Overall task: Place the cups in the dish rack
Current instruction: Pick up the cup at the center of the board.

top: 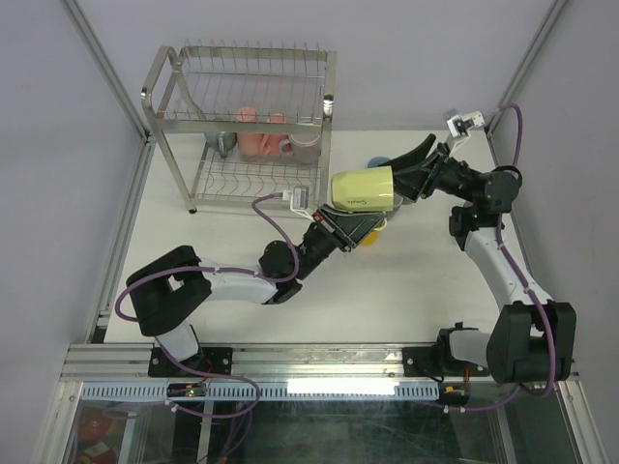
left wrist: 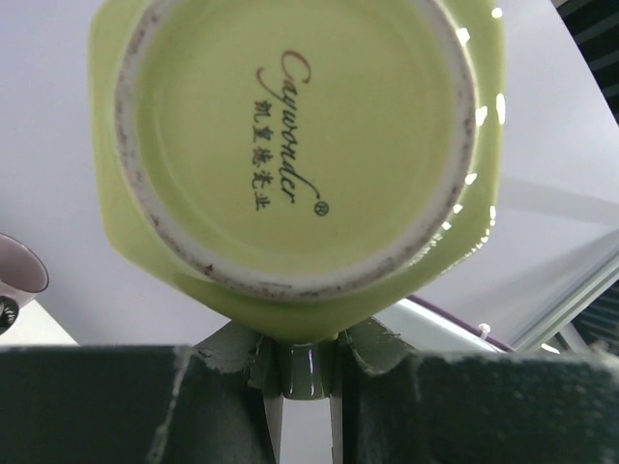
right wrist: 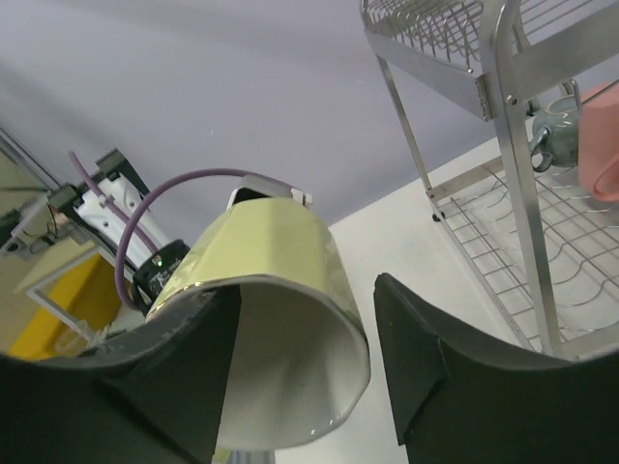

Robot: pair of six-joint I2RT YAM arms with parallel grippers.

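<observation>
— Anything readable?
— On the base of the pale green mug: a dark red script brand, roughly "Cayuonder", with a ® after it. Beneath it runs a row of Chinese characters I cannot make out.
— And from above?
— Another mark, on the mug's side, roughly "Simple".

White table, dish rack at its far-left corner.

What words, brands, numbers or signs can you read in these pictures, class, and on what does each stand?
"Cayuonder" in brown cursive, as best it reads: underside of the pale green cup.
"®": just after that script.
Row of Chinese characters below the script: too fine to read surely.
Top view: a different print on the cup's side, roughly "Simple".
Nothing but this cup carries text.
</observation>
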